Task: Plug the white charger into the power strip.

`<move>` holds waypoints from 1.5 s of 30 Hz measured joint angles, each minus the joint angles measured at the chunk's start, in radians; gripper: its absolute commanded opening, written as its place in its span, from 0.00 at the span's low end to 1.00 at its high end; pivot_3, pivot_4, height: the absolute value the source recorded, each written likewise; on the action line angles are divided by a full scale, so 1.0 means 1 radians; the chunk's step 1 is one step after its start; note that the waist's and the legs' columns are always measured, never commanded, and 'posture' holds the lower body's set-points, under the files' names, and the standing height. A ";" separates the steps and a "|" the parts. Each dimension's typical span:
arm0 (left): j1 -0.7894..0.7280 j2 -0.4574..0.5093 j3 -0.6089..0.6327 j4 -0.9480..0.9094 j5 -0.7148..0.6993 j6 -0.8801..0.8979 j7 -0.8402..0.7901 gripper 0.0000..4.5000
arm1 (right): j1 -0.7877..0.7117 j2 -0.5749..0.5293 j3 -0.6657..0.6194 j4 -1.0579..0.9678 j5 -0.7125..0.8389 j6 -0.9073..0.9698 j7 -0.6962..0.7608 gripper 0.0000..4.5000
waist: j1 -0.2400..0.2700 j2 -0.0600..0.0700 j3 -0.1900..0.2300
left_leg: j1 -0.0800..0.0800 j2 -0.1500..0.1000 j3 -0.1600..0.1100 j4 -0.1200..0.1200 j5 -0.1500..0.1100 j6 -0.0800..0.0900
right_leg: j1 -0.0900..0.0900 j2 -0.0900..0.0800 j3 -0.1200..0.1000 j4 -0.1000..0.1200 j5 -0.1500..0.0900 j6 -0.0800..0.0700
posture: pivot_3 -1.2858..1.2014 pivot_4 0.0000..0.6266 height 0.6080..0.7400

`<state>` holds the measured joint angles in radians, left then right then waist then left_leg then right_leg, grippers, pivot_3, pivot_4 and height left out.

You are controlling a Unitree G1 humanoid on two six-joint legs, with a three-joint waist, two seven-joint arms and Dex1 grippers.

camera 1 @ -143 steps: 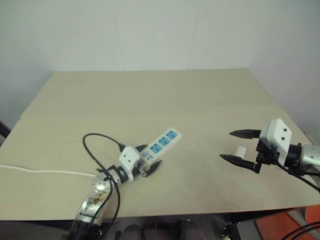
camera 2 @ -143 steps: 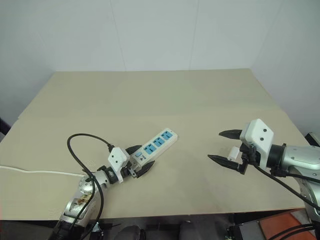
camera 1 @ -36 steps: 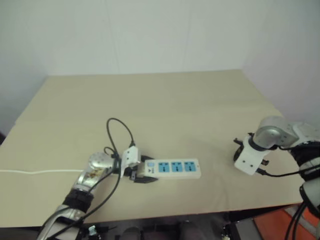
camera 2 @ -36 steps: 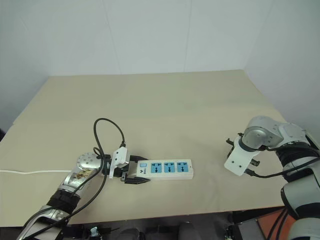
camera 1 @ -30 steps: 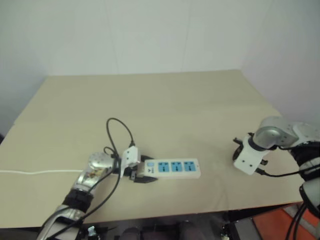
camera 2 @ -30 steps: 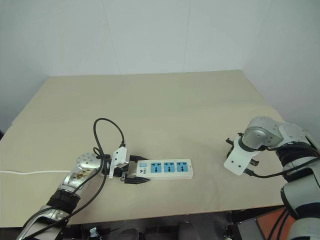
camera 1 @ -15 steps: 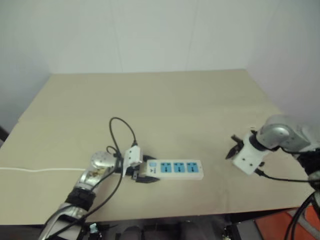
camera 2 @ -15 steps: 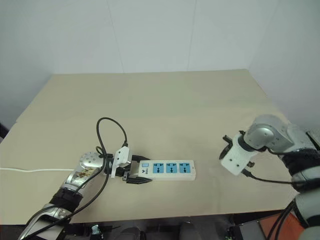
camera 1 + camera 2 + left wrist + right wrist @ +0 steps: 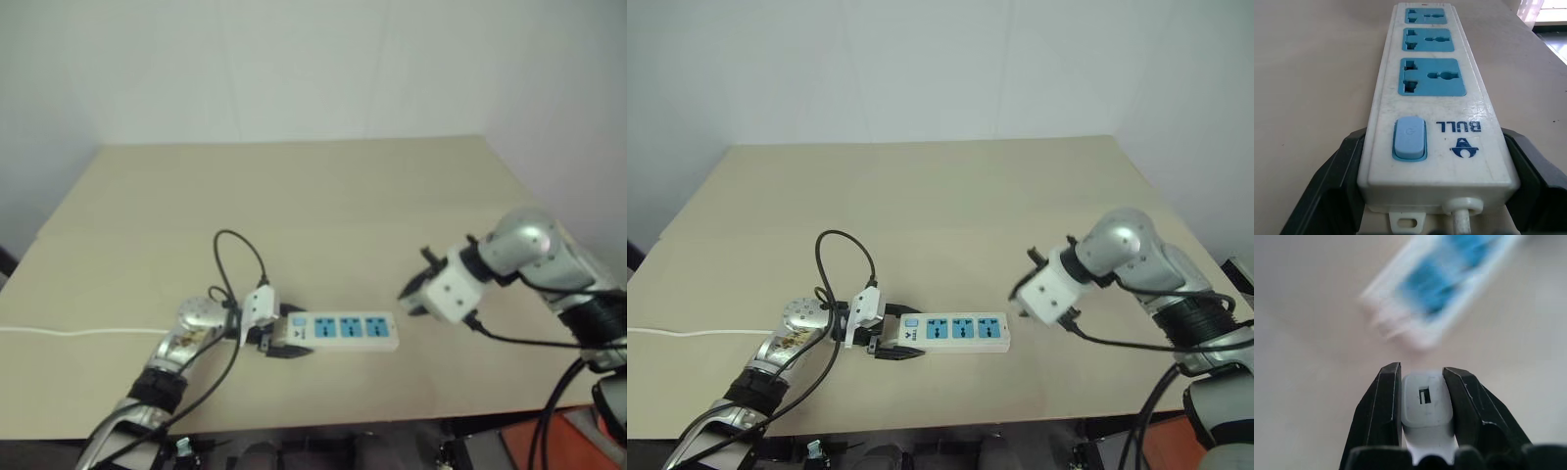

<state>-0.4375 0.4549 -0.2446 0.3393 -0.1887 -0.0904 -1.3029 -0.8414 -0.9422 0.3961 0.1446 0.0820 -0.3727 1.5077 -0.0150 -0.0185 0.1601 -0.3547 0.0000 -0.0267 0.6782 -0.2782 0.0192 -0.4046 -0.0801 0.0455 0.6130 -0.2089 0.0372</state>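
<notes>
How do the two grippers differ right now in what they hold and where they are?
The left gripper clamps the power strip's switch end, low on the table; the right gripper pinches the small white charger, raised beside the strip's far end. The left jaws stand wide, the right ones narrow. Both have black fingers.

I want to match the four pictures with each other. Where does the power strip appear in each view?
Left eye view: the power strip lies below the centre of the picture.
Right eye view: the strip lies below the centre, slightly further left.
Left wrist view: the strip is close up, switch end nearest the camera.
Right wrist view: the strip is blurred, beyond the white charger.
Shared landmark: its blue socket faces.
</notes>
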 measured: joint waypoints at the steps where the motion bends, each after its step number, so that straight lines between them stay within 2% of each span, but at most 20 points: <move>1: 0.000 -0.001 -0.001 0.000 0.000 0.000 0.001 0.73 | -0.009 0.007 -0.022 -0.010 0.031 0.046 -0.003 0.27 | 0.001 0.000 0.000 | 0.000 0.000 0.000 0.000 0.000 0.000 | 0.000 0.000 0.000 0.000 0.000 0.000 | 0.52 0.24 1.00; 4: 0.000 -0.002 -0.002 0.000 0.000 0.001 0.002 0.73 | -0.020 0.057 -0.134 -0.067 0.190 0.325 -0.066 0.27 | 0.003 0.000 0.000 | 0.000 0.000 -0.002 0.000 0.000 0.000 | 0.000 0.000 -0.001 0.000 0.000 0.000 | 0.52 0.24 1.00; 9: -0.002 -0.003 -0.003 0.000 0.000 0.001 0.001 0.73 | 0.031 0.132 -0.246 -0.187 0.400 0.726 -0.208 0.27 | 0.003 0.000 0.000 | -0.001 0.000 -0.004 0.000 0.000 0.000 | -0.001 -0.001 -0.001 0.000 0.000 0.000 | 0.52 0.24 1.00; 15: -0.011 -0.002 -0.003 0.011 0.000 0.002 -0.005 0.73 | 0.116 0.268 -0.312 -0.280 0.573 1.019 -0.386 0.27 | 0.003 0.000 0.000 | -0.003 -0.001 -0.003 0.000 0.000 0.000 | -0.002 -0.001 -0.002 0.001 0.000 0.000 | 0.52 0.24 1.00; 20: -0.018 -0.002 -0.007 0.014 0.000 0.003 -0.006 0.73 | 0.213 0.387 -0.316 -0.291 0.571 1.031 -0.485 0.27 | 0.003 0.000 0.000 | -0.005 -0.001 0.000 0.000 0.000 0.000 | -0.003 0.000 -0.003 0.000 0.000 0.001 | 0.52 0.24 1.00; 26: -0.018 -0.002 -0.007 0.014 0.000 0.003 -0.004 0.73 | 0.318 0.466 -0.258 -0.288 0.479 0.923 -0.507 0.27 | 0.003 0.000 0.000 | -0.006 -0.001 0.001 0.001 0.000 0.000 | -0.004 0.000 -0.003 0.001 0.000 0.001 | 0.52 0.24 1.00; 37: -0.018 -0.002 -0.007 0.015 0.000 0.005 -0.004 0.73 | 0.375 0.506 -0.162 -0.277 0.361 0.777 -0.454 0.27 | 0.002 0.000 0.000 | -0.006 -0.001 0.001 0.001 0.000 0.000 | -0.003 0.001 -0.003 0.001 0.000 0.001 | 0.52 0.24 1.00; 45: -0.018 0.003 -0.007 0.013 -0.001 0.009 -0.006 0.73 | 0.377 0.512 -0.160 -0.208 0.326 0.702 -0.416 0.27 | 0.001 0.000 0.000 | -0.005 0.000 0.001 0.001 0.000 0.000 | -0.003 0.002 -0.003 0.001 0.000 0.001 | 0.52 0.24 1.00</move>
<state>-0.4554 0.4578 -0.2515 0.3524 -0.1896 -0.0810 -1.3084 -0.4646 -0.4301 0.2358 -0.0631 0.4076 0.3291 1.0913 -0.0141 -0.0185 0.1600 -0.3596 -0.0005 -0.0255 0.6793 -0.2782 0.0191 -0.4077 -0.0786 0.0421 0.6138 -0.2088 0.0382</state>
